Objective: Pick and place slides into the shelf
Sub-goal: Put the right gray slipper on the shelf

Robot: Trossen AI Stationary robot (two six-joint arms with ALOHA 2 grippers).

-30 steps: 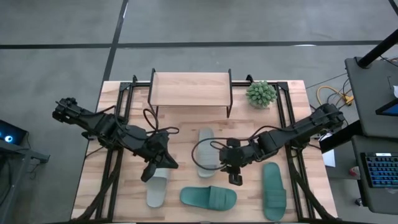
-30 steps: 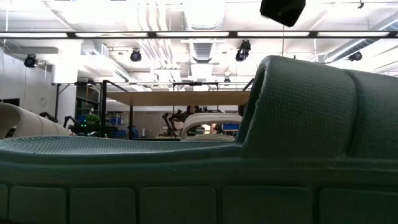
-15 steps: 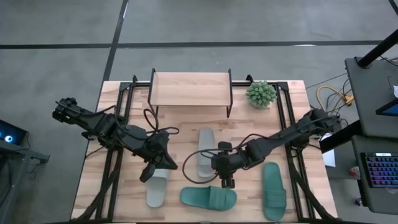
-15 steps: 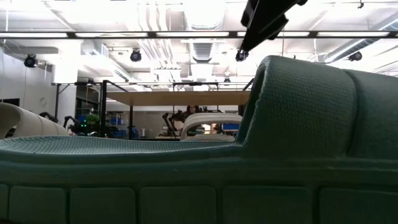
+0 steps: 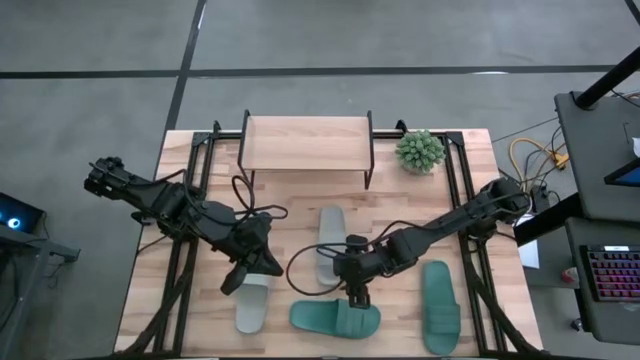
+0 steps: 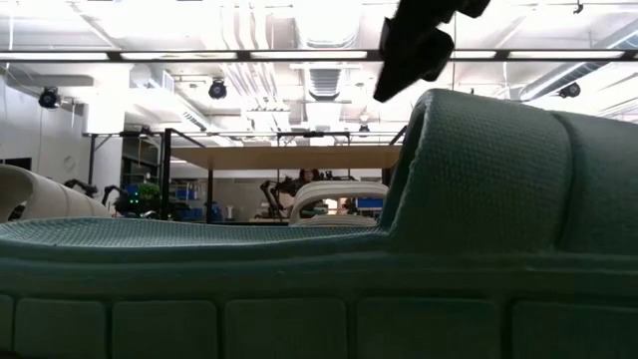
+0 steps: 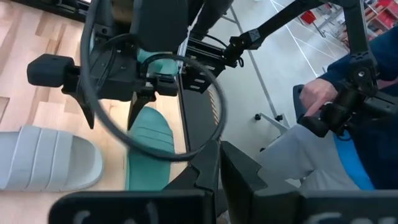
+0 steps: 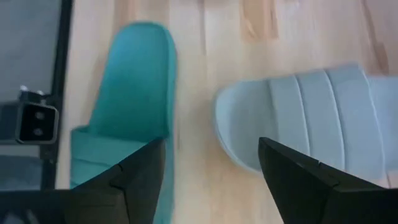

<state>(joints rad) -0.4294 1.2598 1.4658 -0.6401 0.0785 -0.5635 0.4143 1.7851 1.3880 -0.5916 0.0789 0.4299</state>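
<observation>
Two teal slides lie flat on the table: one [image 5: 335, 318] along the near edge, one [image 5: 440, 305] at the right. Two pale slides lie there too, one in the middle [image 5: 328, 245] and one at the near left [image 5: 252, 300]. My right gripper [image 5: 357, 295] hangs open just above the near teal slide [image 8: 134, 106], its fingers [image 8: 140, 177] wide apart and holding nothing. The low view shows it clear of that slide's strap [image 6: 498, 170]. My left gripper [image 5: 240, 275] is shut and empty over the left pale slide. The shelf [image 5: 305, 145] stands at the far edge.
A small green plant [image 5: 419, 150] stands to the right of the shelf. Black rails [image 5: 455, 200] run along both sides of the table. A camera [image 8: 37, 121] sits at the near edge by the teal slide. A seated person [image 7: 336, 106] shows beyond the table's near edge.
My right gripper has gone toward the table's left and near edges and come down, from beside the middle pale slide to just above the near teal slide. No slide has moved.
</observation>
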